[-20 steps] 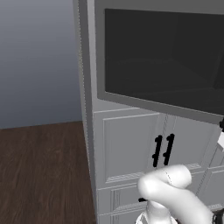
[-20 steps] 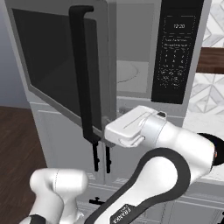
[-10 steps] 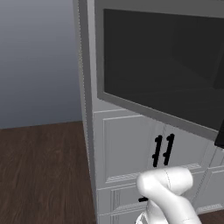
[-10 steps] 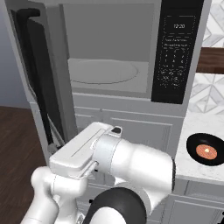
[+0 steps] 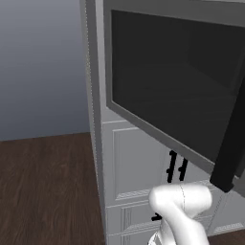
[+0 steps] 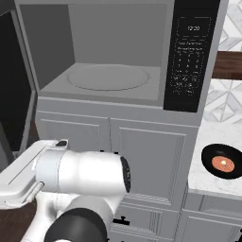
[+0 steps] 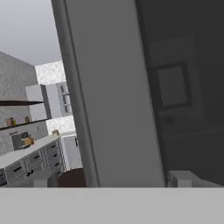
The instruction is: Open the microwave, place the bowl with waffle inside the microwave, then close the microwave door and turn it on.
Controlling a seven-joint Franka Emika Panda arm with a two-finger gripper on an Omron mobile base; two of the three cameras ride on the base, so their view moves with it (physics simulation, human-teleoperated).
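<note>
Microwave [image 6: 118,61] stands built into the grey cabinetry with its cavity laid bare — a smooth grey box with a round turntable [image 6: 108,77] on its floor and a black keypad panel [image 6: 190,56] along its right side. No bowl is seen inside the cavity. The microwave door [image 5: 172,81] is swung wide to the microwave's left; its dark tinted pane is framed in flat grey, and the long black bar handle [image 5: 232,143] runs along its free edge. In the hand view the door's grey frame [image 7: 113,96] is met edge-on, close in front of the camera, with the dark glass to one side of it.

The claw's own tips show at the bottom of the hand view, so its state is taken as standing wide apart with nothing held. It is judged to lie low and to the left of the microwave, close beside the open door.

A small dark round dish with an orange centre [image 6: 221,163] rests on the pale speckled bench [image 6: 208,146] to the right of the microwave, below the keypad; it may be the bowl with waffle, though that cannot be confirmed. If so, the coming move turns on one relation — the dish lies well apart from the claw, across the whole front of the microwave. Panelled cabinet doors [image 6: 146,156] sit beneath the cavity.
</note>
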